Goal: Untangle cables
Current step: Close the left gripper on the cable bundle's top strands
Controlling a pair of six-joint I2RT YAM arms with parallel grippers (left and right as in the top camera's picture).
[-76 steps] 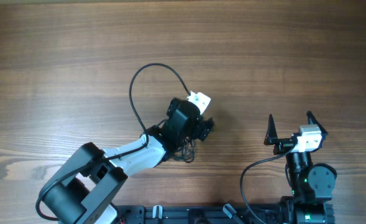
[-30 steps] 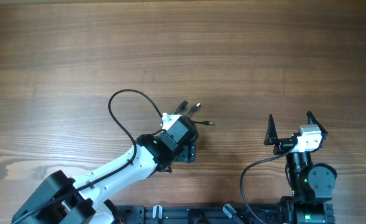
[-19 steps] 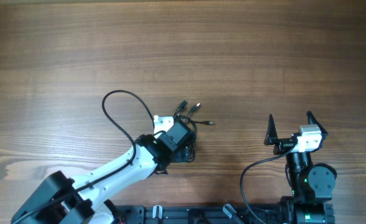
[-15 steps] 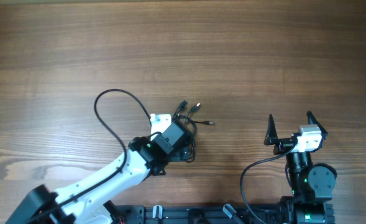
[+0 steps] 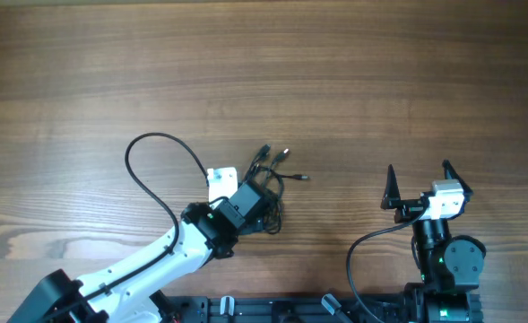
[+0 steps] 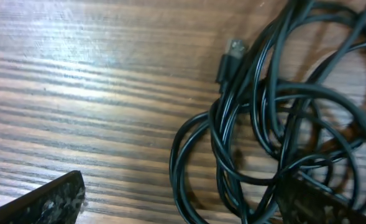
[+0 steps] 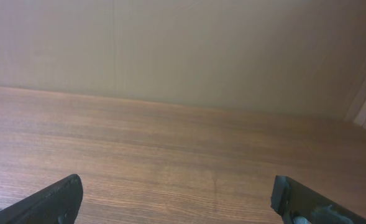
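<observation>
The right gripper [image 5: 419,184] sits near the table's front edge, its two black fingers [image 5: 391,188] spread wide with nothing between them. To its left, the left gripper [image 6: 179,182] hangs low over a tangle of thin black cables [image 6: 263,124], also wide open, its right finger touching the outer loops. The tangle lies on the brown wooden table [image 5: 335,72], with small plug ends [image 5: 285,154] pointing to the far side.
</observation>
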